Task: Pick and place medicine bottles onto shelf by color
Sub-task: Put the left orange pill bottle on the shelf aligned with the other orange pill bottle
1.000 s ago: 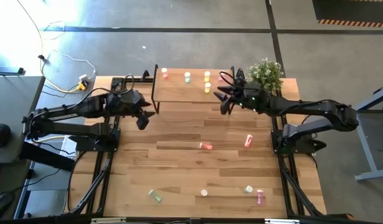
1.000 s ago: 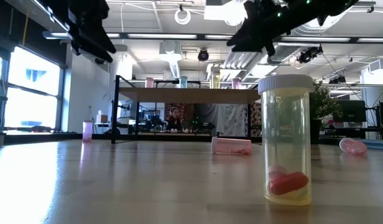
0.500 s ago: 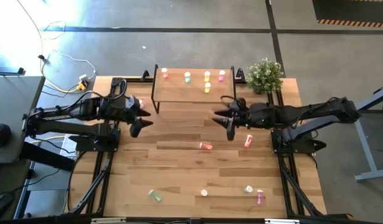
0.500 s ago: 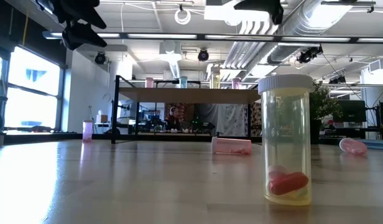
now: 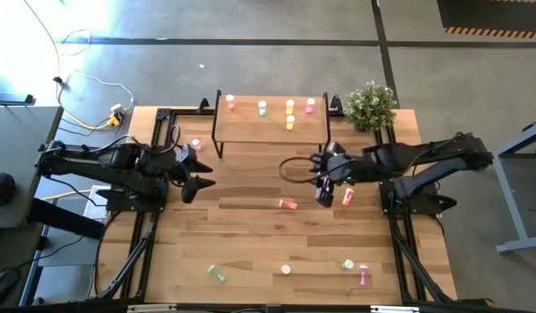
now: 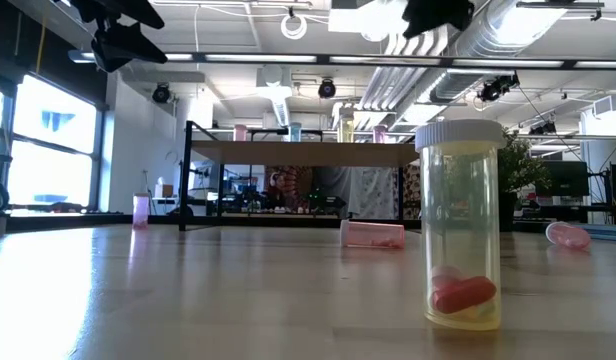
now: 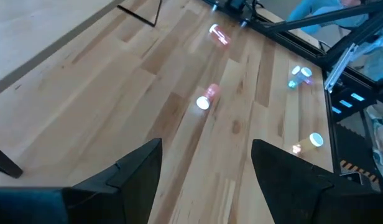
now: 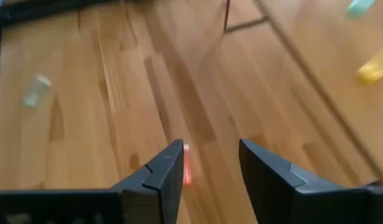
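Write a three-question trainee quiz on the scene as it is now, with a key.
1. How many medicine bottles stand on the shelf?
2. True or false: the right gripper holds a bottle.
3. Which colour has two bottles on the shelf? A red, B yellow, C green.

Key
1. Five.
2. False: it is open and empty above the table, like the left gripper.
3. B.

Grey concrete floor (image 5: pixel 277 52) — bright windows (image 6: pixel 48 150), ceiling ducts (image 6: pixel 508 40).
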Motion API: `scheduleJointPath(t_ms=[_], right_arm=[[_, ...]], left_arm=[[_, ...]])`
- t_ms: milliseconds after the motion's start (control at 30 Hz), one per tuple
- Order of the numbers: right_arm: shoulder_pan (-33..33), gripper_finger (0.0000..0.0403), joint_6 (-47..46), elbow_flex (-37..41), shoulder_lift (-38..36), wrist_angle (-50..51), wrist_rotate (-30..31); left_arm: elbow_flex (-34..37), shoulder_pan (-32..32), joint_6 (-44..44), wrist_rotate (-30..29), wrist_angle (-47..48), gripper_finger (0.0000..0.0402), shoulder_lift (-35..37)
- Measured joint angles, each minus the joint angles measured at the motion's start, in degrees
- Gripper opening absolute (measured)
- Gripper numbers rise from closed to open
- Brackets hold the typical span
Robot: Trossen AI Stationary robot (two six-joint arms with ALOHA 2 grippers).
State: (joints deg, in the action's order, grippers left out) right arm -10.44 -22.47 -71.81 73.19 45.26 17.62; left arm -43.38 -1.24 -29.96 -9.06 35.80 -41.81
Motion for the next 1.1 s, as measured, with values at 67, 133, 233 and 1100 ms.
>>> scheduleJointPath(t_ms=[67, 133, 233, 1100], right_arm=[[0.13, 0.0147, -0.66, 0.69, 1.91, 0.67, -1.38], [0.64, 0.0147, -0.64, 1.21, 4.23, 0.39, -3.43], [1.76, 0.0148, -0.55, 1.45, 8.04, 0.61, -8.65], [5.60, 0.0204, 12.03, 1.49, 33.64, -9.29, -18.59]], left_arm=[[0.00, 0.82, -0.06, -1.32, -0.01, 0.0239, -0.44], [0.00, 1.18, -0.09, -2.10, -0.03, 0.0239, -0.70], [0.00, 1.23, -0.06, -2.20, -0.06, 0.0239, -0.83], [0.00, 1.23, 0.11, -2.09, -0.08, 0.0239, -0.78]])
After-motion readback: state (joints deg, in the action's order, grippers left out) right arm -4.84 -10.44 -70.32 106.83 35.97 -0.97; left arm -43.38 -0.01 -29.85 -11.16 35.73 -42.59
